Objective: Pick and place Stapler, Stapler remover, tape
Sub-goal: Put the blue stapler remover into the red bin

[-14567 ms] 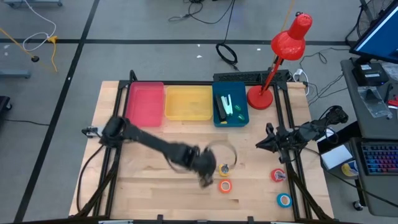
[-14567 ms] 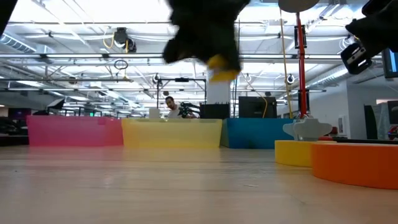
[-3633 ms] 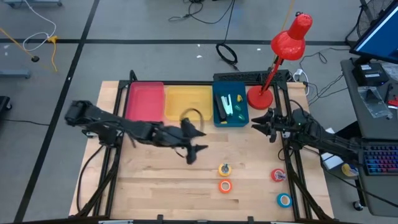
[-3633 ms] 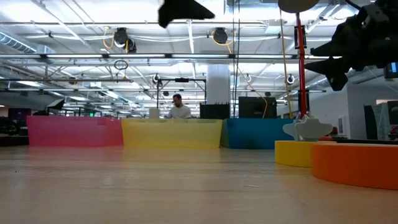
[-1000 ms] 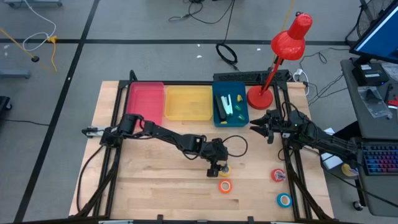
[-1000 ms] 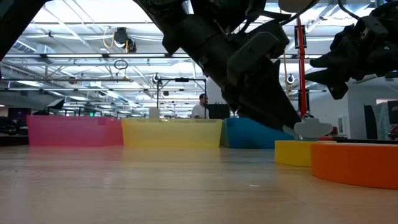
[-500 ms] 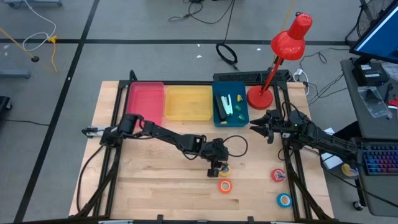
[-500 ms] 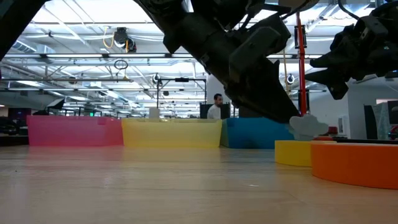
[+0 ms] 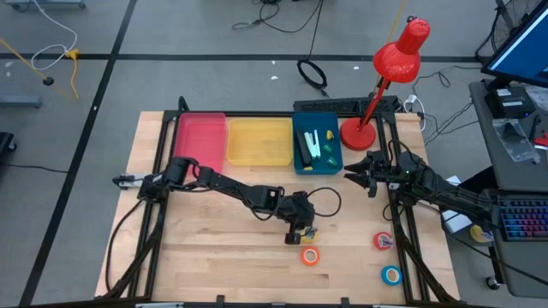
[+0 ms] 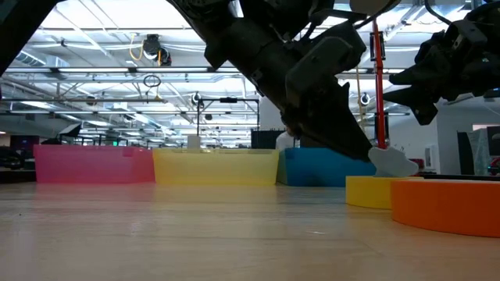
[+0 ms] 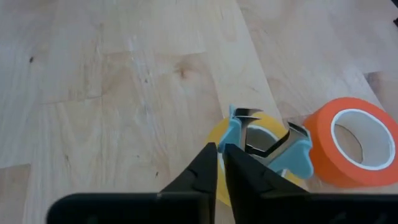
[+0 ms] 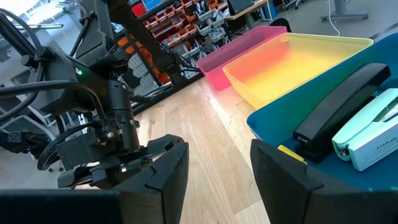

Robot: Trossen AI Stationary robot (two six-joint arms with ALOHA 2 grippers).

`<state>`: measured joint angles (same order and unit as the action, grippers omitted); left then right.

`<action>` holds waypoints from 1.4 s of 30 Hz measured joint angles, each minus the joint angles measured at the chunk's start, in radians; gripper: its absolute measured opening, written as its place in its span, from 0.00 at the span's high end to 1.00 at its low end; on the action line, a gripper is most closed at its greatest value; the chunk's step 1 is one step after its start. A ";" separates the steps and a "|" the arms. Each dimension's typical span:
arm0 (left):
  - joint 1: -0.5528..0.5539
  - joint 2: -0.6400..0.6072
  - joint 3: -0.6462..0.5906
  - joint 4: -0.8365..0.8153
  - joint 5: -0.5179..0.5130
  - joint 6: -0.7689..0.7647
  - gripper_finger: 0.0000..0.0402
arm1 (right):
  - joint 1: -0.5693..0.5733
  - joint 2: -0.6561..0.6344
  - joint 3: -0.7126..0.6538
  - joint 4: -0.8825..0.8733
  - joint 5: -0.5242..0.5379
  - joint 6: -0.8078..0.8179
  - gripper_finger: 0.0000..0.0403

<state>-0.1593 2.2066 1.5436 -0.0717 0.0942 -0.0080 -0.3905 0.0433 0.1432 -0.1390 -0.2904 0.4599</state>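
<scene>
Left gripper (image 11: 221,163): fingers nearly together, at staple remover on yellow tape ring (image 11: 219,179); whether remover is pinched cannot be told. Light-blue clawed staple remover (image 11: 268,144) sits atop that ring, on wooden desk (image 11: 112,93). Orange tape ring (image 11: 345,149) just beside.

Step judged: grasp. Confirm hold before lifting; lift straight, avoid nudging orange ring.

Right gripper (image 12: 214,168): parted, empty, waiting near blue bin (image 12: 280,134) holding black stapler (image 12: 342,102).
</scene>
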 joint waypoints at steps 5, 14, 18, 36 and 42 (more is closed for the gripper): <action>0.000 0.000 0.000 0.000 0.001 0.000 0.83 | 0.000 0.000 0.000 0.000 0.000 0.000 0.59; 0.002 0.000 0.000 0.021 0.001 0.006 0.69 | 0.000 0.000 0.000 0.000 0.000 0.000 0.59; 0.002 0.000 0.000 0.021 0.002 0.036 0.68 | 0.000 0.000 0.000 0.000 0.000 0.000 0.59; 0.003 0.000 0.000 0.031 0.038 0.076 0.75 | 0.000 0.000 0.000 0.000 0.000 0.000 0.59; 0.003 0.000 0.000 0.030 0.038 0.081 0.76 | 0.000 0.000 0.000 0.000 0.000 0.000 0.59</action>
<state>-0.1566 2.2066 1.5436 -0.0414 0.1322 0.0731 -0.3905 0.0433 0.1432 -0.1390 -0.2901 0.4603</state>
